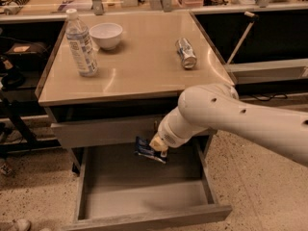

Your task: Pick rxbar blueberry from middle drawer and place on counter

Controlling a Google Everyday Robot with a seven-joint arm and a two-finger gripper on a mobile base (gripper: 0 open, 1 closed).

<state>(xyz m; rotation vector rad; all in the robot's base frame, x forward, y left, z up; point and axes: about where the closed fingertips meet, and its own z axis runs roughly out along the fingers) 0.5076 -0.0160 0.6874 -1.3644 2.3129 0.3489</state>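
Note:
The rxbar blueberry (147, 149), a small dark bar with white lettering, hangs in the air above the open middle drawer (139, 198), in front of the closed drawer front above it. My gripper (158, 149) is shut on the bar's right end, reaching down from the white arm (226, 114) that comes in from the right. The beige counter (139, 71) lies above and behind the gripper. The drawer's grey floor is bare.
On the counter stand a water bottle (82, 44) and a white bowl (106, 34) at the back left, and a can (186, 53) lies on its side at the right. A closed grey drawer front (101, 131) sits just under the counter. Dark shelves flank the cabinet.

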